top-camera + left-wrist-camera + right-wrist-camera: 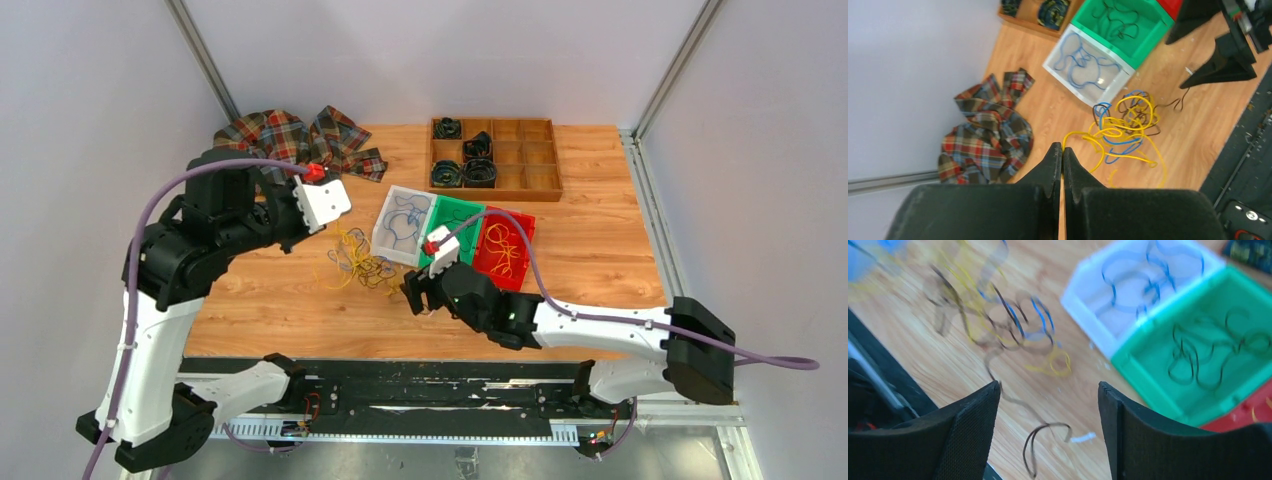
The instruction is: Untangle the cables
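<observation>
Top external, cables (pixel 358 262) clumped just beside white bin (pixel 403 226) edge, left jaws together, right jaws apart

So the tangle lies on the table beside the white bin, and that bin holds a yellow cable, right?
Not quite: the white bin holds a blue cable, not a yellow one, as the left wrist view shows. The tangle does lie on the table beside that bin.

Wooden table (pixel 600 270) — tangled cables (pixel 358 262), plaid cloth (pixel 290 135), three bins (pixel 455 222), compartment tray (pixel 520 193) on top.
</observation>
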Motion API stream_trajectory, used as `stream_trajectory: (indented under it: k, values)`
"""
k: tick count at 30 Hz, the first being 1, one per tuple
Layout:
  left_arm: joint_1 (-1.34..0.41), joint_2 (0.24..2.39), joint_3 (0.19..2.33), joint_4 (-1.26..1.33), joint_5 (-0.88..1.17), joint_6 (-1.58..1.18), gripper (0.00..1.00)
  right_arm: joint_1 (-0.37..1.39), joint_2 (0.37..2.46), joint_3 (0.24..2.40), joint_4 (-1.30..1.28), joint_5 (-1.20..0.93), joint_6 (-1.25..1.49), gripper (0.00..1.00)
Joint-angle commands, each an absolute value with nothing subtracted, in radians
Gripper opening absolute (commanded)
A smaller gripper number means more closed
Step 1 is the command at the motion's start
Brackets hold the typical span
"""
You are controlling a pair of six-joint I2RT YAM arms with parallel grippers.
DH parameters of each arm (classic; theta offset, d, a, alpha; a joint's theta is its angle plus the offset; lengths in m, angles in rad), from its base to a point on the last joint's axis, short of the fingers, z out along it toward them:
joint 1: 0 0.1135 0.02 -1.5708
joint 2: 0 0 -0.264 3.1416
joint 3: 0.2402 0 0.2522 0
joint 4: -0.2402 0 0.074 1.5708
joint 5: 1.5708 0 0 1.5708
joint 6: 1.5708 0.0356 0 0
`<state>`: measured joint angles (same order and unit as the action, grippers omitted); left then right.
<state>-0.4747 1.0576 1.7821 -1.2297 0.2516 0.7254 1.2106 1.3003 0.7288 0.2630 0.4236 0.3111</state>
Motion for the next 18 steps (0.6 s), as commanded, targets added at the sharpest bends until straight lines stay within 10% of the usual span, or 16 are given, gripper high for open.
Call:
stream_trajectory:
  k: [1, 18]
  values:
    - [-0.479, 1.017, 1.709, -1.212, 0.313, 0.708, 0.00, 1.212, 1.258, 0.857, 0.266, 0.327, 0.175, 0.73]
    - [-0.479, 0.982, 1.607, -1.216, 0.403, 0.627, 0.00, 1.210, 1.402, 1.094, 0.601, 0.179, 0.073, 0.73]
